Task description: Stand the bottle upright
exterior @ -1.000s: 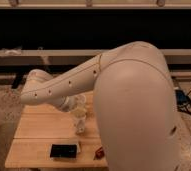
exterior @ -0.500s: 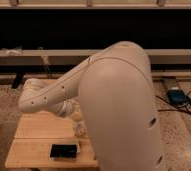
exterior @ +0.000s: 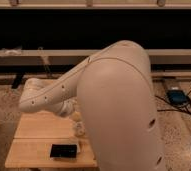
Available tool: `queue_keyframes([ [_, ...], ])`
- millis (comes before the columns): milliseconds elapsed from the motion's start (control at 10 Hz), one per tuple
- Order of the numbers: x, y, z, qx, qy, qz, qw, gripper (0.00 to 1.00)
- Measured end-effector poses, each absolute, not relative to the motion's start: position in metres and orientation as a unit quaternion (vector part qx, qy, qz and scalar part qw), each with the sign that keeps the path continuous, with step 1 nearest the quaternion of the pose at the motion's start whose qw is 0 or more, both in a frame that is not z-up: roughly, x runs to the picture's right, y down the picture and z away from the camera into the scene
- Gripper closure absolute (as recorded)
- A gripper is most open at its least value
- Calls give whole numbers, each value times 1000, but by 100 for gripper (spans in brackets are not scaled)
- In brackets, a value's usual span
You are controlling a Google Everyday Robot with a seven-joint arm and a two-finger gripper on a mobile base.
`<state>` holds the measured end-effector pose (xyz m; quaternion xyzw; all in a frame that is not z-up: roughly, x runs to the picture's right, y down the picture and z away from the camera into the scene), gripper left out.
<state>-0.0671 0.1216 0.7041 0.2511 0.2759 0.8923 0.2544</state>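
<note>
arm: barely moved since a second ago, still hiding most of counter (exterior: 36,140)
hand (exterior: 78,120): well above counter centre, grip state cannot tell
bottle (exterior: 79,131): cream shape just below hand, pose unclear
black slab (exterior: 63,150): 7 o'clock of bottle
task: uprighting probably underway

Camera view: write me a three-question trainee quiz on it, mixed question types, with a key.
1. True or false: the black slab lies on the floor.
2. What hides the table's right end? A) the arm B) a box C) a chair
3. Where is the gripper?
Key: 1 false, it lies on the table. 2 A. 3 well above the table, at the arm's end, just behind the pale bottle.
</note>
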Motion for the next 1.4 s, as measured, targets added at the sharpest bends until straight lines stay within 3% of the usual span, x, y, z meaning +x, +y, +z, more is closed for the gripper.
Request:
queue_keyframes([
  [200,-85,107,694,254,250,895,269,20],
  [600,-107,83,677,256,214,898,286,20],
  [1400,-111,82,677,258,212,895,296,20],
])
